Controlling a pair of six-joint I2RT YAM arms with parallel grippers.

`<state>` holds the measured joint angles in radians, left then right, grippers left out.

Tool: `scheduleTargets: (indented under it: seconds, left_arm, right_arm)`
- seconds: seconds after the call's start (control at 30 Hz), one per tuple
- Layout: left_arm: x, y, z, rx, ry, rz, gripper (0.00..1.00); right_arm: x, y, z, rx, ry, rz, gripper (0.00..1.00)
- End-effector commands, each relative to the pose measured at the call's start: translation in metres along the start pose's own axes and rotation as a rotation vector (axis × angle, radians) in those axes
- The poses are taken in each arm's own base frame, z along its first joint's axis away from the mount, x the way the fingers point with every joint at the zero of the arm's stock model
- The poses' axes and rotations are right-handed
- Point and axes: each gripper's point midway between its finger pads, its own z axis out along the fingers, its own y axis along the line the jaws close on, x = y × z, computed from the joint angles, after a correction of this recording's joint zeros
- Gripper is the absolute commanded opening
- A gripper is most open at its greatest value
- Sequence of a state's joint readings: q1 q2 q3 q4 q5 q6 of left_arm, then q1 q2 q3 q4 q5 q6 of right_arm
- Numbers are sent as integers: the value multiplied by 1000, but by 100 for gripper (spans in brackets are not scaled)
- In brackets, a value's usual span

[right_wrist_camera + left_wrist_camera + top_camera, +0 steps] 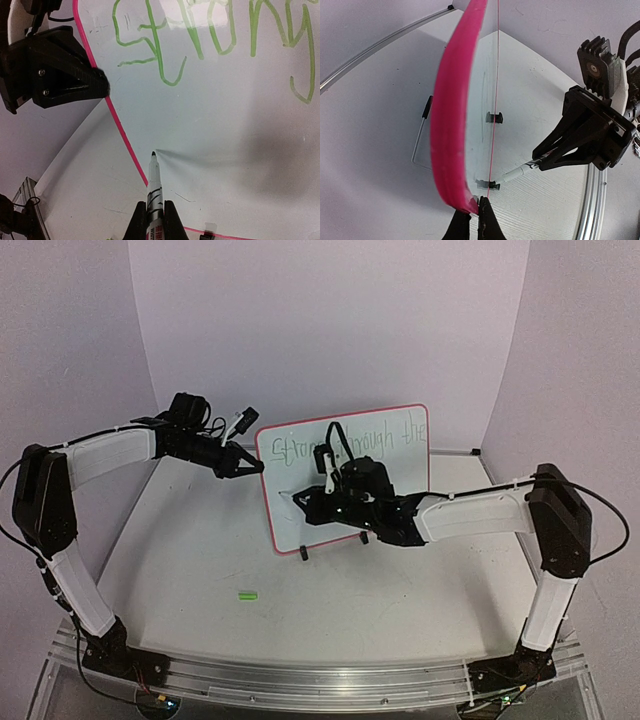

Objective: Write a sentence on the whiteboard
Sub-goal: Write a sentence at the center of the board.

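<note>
The whiteboard (405, 468), white with a pink-red frame, stands tilted on the table. Green writing (200, 35) runs along its top and reads "Strong through the". My left gripper (255, 468) is shut on the board's left edge; in the left wrist view its fingertips (475, 210) pinch the pink frame (452, 110). My right gripper (154, 215) is shut on a white marker (154, 180). The marker's dark tip sits at or very close to the board's lower left area, under the "S". In the top view my right gripper (330, 495) hides the board's middle.
A small green cap (247, 594) lies on the table in front of the board. Black clip feet (303, 554) hold up the board's bottom edge. Purple walls close in the table at the back and sides. A metal rail (300, 680) runs along the near edge.
</note>
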<state>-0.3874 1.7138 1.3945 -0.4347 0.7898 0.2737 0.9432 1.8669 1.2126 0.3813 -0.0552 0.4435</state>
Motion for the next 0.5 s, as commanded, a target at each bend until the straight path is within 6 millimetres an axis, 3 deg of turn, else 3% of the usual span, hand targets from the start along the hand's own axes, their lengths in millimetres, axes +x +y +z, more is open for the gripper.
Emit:
scheduleTargets:
  seconds: [0.0, 0.23, 0.47]
  left_arm:
    - [23, -3, 6, -21, 91, 25, 0]
    - [23, -4, 6, -23, 91, 25, 0]
    - [22, -4, 6, -23, 90, 26, 0]
  right_arm:
    - [-24, 6, 7, 9, -70, -6, 0]
    - [-7, 8, 18, -11, 5, -31, 0]
    - [7, 1, 14, 2, 40, -25, 0]
